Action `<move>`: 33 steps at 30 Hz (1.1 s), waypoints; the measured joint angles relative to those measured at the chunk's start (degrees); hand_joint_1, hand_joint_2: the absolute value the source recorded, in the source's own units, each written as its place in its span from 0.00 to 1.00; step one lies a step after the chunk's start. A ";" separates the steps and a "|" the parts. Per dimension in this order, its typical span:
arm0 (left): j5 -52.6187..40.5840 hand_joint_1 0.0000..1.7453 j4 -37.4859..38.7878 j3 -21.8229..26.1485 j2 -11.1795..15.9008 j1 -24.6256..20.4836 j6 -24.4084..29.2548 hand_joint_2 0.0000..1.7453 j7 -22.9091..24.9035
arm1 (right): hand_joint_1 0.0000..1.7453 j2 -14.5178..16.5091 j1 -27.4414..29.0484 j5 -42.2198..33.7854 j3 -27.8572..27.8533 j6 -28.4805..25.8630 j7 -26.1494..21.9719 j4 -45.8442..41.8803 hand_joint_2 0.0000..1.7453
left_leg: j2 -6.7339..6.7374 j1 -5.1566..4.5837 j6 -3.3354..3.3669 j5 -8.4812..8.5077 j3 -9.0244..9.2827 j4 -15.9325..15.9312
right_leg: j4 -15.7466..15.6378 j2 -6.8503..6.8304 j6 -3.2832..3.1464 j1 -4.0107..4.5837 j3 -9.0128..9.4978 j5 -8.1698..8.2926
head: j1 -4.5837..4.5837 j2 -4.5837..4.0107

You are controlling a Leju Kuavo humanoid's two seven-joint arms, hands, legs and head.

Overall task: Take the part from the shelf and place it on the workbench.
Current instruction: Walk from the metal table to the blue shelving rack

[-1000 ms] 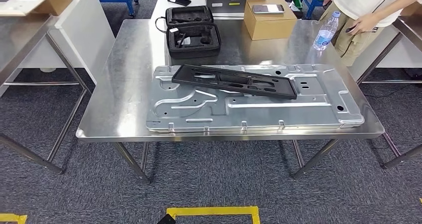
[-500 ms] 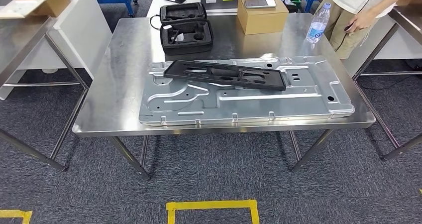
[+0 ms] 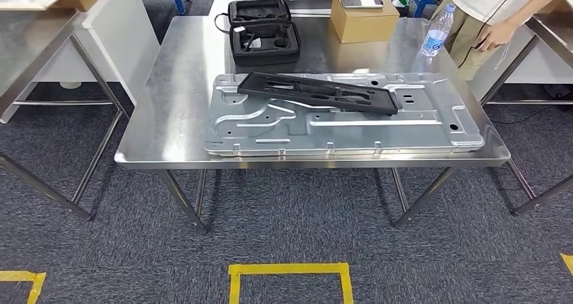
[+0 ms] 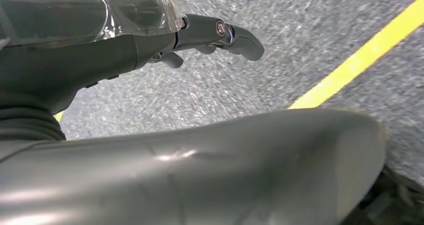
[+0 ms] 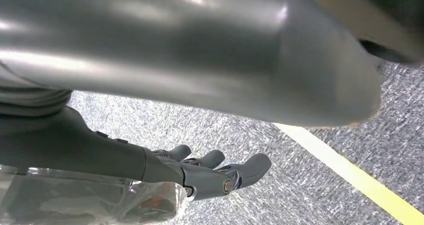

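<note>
Black plastic, long and slotted, the part (image 3: 317, 92) lies slantwise on the big stamped metal panel (image 3: 432, 132) that covers the near side of the steel workbench (image 3: 172, 101). Judged from that, the placing looks done. Both arms hang beside the body over the grey carpet: the left hand (image 4: 200, 37) holds nothing, fingers loosely extended, and the right hand (image 5: 210, 172) is likewise empty and relaxed. Beyond the part sit an open black case (image 3: 263, 42), a cardboard box (image 3: 363, 19) and a water bottle (image 3: 436, 32), with a person (image 3: 496, 13) at the far corner. A good finish probably means keeping both hands low and clear of the workbench edge.
</note>
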 joint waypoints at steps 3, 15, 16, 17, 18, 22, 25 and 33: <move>-0.47 0.00 0.16 -0.06 0.03 0.03 0.33 0.00 0.69 | 0.00 -0.04 -0.25 -0.04 0.00 0.00 0.02 0.00 0.00 | -0.01 -0.27 -0.81 0.65 -0.56 0.33 | -8.61 0.04 -0.95 0.47 4.87 2.08 | -0.02 0.00; -1.53 0.00 0.76 -0.21 0.51 1.67 0.52 0.00 3.33 | 0.00 0.01 -0.01 -0.07 0.00 0.17 0.22 0.00 0.00 | -0.06 0.67 -3.30 -6.73 -0.78 9.97 | -8.74 -0.35 -2.56 0.20 0.44 6.04 | -0.25 0.00; -1.61 0.00 0.77 -0.23 0.54 1.66 0.45 0.00 3.44 | 0.00 0.01 -0.02 -0.07 0.00 0.17 0.22 0.00 0.00 | -0.08 0.64 -3.16 -5.48 1.99 5.28 | -8.56 -0.34 -2.33 0.32 0.17 6.21 | -0.26 0.00; -1.64 0.00 0.77 -0.25 0.55 1.62 0.42 0.00 3.51 | 0.00 -0.01 -0.06 -0.07 0.00 0.17 0.22 0.00 0.00 | -0.14 0.60 -2.87 -4.54 3.92 1.75 | -8.38 -0.34 -2.09 0.43 -0.08 6.39 | -0.24 0.00; -1.65 0.00 0.77 -0.29 0.55 1.61 0.39 0.00 3.55 | 0.00 -0.03 -0.11 -0.06 0.00 0.17 0.23 0.00 0.00 | -0.20 0.54 -2.55 -4.13 4.87 -0.15 | -8.23 -0.35 -1.83 0.53 -0.29 6.58 | -0.22 0.00; -1.67 0.00 0.77 -0.37 0.55 1.72 0.36 0.00 3.62 | 0.00 -0.05 -0.21 -0.04 0.00 0.17 0.24 0.00 0.00 | -0.29 0.45 -2.01 -3.93 4.68 -0.37 | -8.13 -0.36 -1.45 0.56 -0.57 6.90 | -0.15 0.00; -1.68 0.00 0.81 -0.53 0.56 1.92 0.27 0.00 3.67 | 0.00 -0.05 -0.12 -0.04 0.00 0.19 0.24 0.00 0.00 | -0.24 0.40 -1.52 -3.58 4.32 -0.40 | -8.07 -0.28 -1.05 0.53 -0.72 7.14 | -0.15 0.00; -1.95 0.00 1.08 -1.56 0.65 1.91 -0.02 0.00 4.14 | 0.00 -0.17 -0.07 -0.13 0.00 0.39 0.31 0.00 0.00 | -0.06 -0.12 0.02 0.15 0.27 -0.36 | -1.79 0.00 -0.59 0.25 1.62 0.36 | 0.11 0.00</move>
